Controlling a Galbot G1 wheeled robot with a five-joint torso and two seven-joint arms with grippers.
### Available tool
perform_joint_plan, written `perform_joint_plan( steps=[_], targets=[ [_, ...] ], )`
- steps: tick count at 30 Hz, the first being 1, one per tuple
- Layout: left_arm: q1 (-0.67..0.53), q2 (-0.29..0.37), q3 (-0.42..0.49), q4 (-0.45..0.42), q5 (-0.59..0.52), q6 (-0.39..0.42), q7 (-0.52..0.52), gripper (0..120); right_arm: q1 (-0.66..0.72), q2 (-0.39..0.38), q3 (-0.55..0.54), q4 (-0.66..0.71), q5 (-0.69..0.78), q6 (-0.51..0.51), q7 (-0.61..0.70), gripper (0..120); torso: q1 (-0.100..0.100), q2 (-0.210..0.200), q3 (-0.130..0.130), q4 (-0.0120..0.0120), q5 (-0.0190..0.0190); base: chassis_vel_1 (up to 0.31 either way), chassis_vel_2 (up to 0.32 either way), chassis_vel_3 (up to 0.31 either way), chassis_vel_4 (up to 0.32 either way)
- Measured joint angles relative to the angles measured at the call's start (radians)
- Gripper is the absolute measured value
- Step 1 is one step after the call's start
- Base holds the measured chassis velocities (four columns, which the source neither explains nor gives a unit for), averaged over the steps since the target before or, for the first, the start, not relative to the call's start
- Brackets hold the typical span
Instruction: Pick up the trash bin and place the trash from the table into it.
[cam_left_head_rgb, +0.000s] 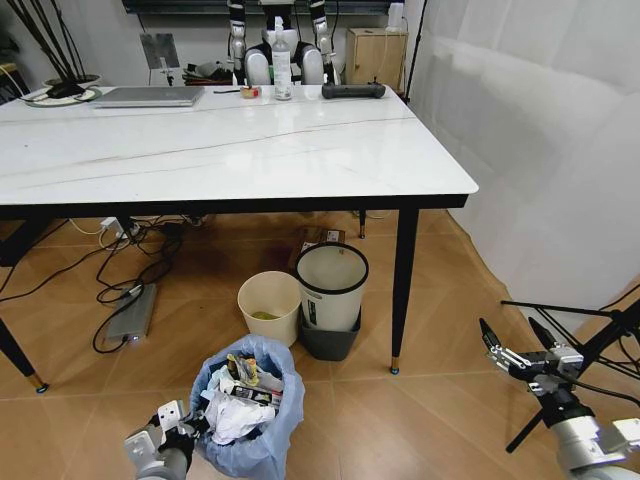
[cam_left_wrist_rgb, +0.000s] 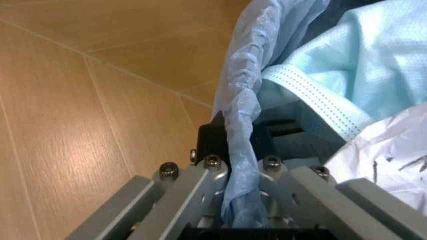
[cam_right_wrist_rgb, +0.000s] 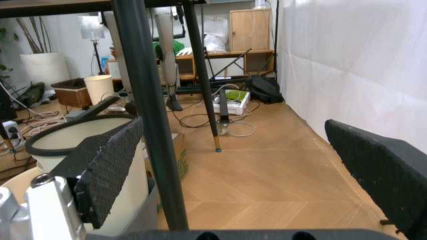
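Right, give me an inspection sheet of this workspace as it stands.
Surface: white marble-look table, no litter seen on it.
Job's things: trash bin on the floor, blue bag full of wrappers and tissue.
Clutter: laptop, bottle, black controller at the far edge.
Grippers: left tool clamped on the bag rim; right tool open, low, right of the table leg.
Cables: tangle under the table.
Surroundings: cream bucket, white round bin.

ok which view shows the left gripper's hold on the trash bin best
The left wrist view: the left gripper is shut on the blue bag rim of the trash bin, seen up close. The head view shows the whole bin on the floor with the gripper at its side.
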Motion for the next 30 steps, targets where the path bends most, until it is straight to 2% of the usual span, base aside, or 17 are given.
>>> perform_joint_plan(
  steps=[30],
  targets=[
    [-0.019, 0.002, 0.005, 0.014, 0.010, -0.006, 0.000, 0, 0.000, 0.000, 0.000, 0.000, 0.000, 0.000, 0.000, 100, -0.030, -0.114, -0.084, 0.0000, 0.0000, 0.000, 0.000, 0.000, 0.000]
  ],
)
